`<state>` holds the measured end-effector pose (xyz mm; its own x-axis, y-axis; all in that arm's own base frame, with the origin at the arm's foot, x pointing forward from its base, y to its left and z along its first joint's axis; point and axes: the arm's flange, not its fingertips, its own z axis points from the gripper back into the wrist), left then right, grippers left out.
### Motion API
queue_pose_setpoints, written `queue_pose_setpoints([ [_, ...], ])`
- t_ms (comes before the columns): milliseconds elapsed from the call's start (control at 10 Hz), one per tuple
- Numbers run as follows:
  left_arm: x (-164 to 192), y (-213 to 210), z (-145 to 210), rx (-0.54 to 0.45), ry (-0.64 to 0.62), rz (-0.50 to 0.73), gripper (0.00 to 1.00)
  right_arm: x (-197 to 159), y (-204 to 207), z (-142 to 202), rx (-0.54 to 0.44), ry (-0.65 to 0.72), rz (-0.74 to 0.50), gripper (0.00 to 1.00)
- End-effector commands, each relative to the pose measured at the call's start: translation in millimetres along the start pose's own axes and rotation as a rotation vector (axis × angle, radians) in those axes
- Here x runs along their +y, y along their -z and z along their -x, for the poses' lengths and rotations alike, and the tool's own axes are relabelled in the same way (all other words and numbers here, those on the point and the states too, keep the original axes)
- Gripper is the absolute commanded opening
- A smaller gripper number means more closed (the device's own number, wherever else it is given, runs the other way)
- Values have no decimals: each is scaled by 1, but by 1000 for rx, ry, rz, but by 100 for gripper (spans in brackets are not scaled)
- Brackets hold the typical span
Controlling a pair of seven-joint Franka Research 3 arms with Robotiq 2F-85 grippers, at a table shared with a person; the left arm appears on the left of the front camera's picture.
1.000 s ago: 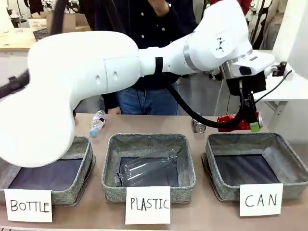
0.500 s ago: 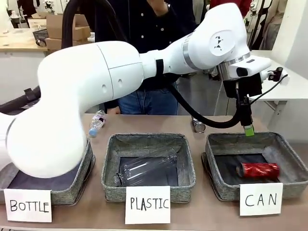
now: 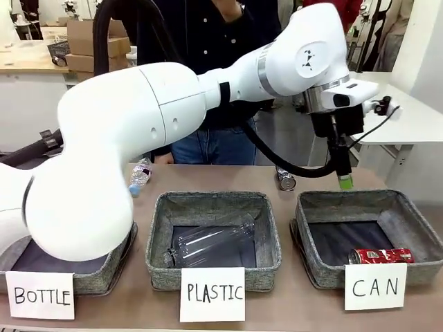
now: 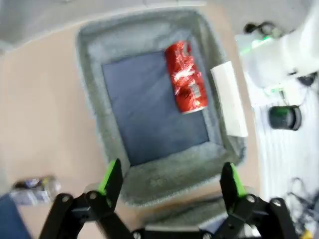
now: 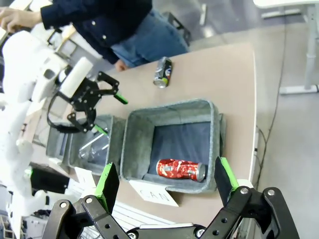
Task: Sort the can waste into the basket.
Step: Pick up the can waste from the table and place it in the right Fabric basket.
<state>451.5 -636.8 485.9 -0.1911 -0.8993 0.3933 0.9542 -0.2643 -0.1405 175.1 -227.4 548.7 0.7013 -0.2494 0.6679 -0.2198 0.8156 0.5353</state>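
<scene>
red can (image 3: 381,256) flat (lengthwise along basket (image 3: 346,205) front)

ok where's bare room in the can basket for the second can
The dark lining of the grey woven basket marked CAN is bare across its left half and back, bordered by the left and far walls. The front right corner is crowded: the red drink can lies along the front wall.
</scene>
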Motion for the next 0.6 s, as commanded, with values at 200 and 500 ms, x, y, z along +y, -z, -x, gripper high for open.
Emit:
queue_pose_setpoints([
  [200,-27,19,58,235,-329,376,100,26,52,-21,85,-44,-88,100],
  [500,-85,-35,110,441,-529,464,100,22,67,-18,145,-8,-126,100],
])
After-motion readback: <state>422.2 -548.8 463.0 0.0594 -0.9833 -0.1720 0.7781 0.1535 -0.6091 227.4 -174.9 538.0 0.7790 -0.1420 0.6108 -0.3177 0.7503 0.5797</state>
